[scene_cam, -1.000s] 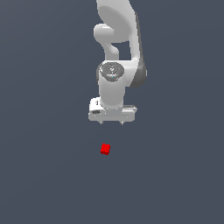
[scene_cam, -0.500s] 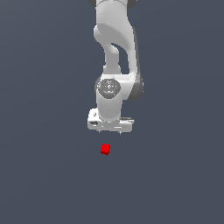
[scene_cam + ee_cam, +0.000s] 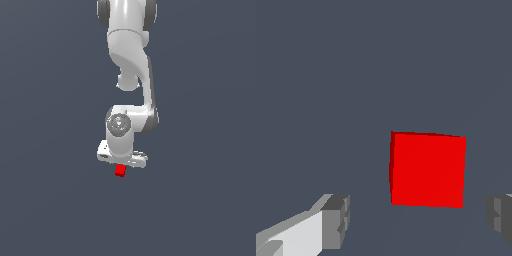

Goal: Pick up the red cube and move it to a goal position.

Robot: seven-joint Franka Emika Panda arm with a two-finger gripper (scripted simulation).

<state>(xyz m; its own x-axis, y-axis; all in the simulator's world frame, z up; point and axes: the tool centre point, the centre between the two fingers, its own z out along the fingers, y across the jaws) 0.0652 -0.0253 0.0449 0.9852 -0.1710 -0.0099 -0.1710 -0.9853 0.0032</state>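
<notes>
The red cube (image 3: 120,171) lies on the dark grey floor, in full view just below the edge of the white gripper (image 3: 121,164) in the exterior view. In the wrist view the red cube (image 3: 427,169) fills the middle, a flat bright red face. The gripper (image 3: 418,220) is open: one grey fingertip (image 3: 336,221) shows on one side and the other fingertip (image 3: 499,217) at the picture's edge on the other side. The cube sits in line with the gap between them, closer to the second fingertip, and neither touches it.
The white arm (image 3: 131,70) rises straight up from the gripper to the top of the exterior view. The plain dark grey floor (image 3: 50,200) spreads all around.
The arm has lowered steadily toward the cube. The gripper was well above the cube one second ago and now its edge just reaches the cube's top edge in the exterior view. The cube has not moved.
</notes>
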